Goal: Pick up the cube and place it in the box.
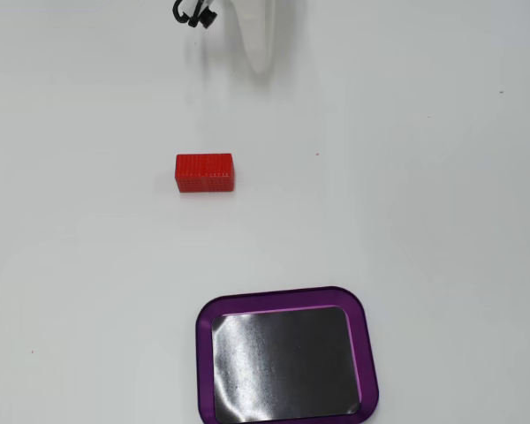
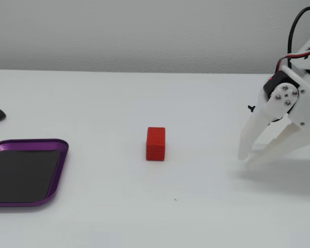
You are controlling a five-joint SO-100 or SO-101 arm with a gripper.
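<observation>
Sitting untouched on the white table (image 2: 93,103), the cube (image 2: 155,143) is well apart from the empty box (image 2: 54,178); gripper (image 2: 248,159) near the tabletop, fingers slightly parted, holding nothing; pick and place both remain

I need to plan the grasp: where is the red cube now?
In a fixed view the cube lies on the bare table, between the tool at the top edge and the box at the bottom, touching neither.
</observation>
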